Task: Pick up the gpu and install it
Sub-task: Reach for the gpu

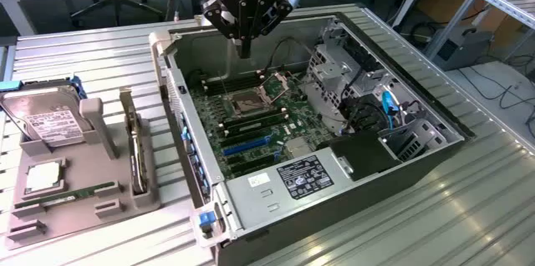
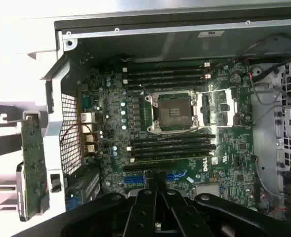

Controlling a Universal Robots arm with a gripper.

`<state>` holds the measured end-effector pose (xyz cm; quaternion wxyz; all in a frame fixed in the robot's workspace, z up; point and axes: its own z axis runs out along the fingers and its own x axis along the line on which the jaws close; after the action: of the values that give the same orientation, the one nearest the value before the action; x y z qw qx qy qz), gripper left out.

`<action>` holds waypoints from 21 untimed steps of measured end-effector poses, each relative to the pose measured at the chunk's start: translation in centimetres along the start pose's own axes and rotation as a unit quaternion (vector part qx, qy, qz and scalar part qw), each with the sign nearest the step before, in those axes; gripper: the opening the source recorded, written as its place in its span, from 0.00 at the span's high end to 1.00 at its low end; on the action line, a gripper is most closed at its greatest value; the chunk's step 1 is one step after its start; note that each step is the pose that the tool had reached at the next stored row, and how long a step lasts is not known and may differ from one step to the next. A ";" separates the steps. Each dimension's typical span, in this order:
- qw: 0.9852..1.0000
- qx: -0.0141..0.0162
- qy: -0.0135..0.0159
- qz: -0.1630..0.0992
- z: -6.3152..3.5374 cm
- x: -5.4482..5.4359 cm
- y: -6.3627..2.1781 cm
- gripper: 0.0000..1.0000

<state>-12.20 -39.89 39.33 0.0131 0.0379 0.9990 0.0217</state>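
Hovering gripper (image 1: 244, 52), jaws clenched empty, computer case (image 1: 200, 47) holding motherboard (image 1: 250, 122) beneath them, gpu (image 1: 134, 144) upright in grey rack (image 1: 84, 206) well aside.

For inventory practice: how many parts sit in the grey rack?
4: hard drive at the back, silver square part before it, green memory stick in front, gpu upright by the case.

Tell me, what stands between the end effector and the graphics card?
In the exterior view, the computer case wall stands between the end effector and the graphics card.
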 end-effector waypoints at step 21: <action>1.000 0.000 0.000 0.000 -0.04 1.4 -0.10 0.89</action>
<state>-13.60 -39.89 39.33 0.0133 0.0378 0.9990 0.0217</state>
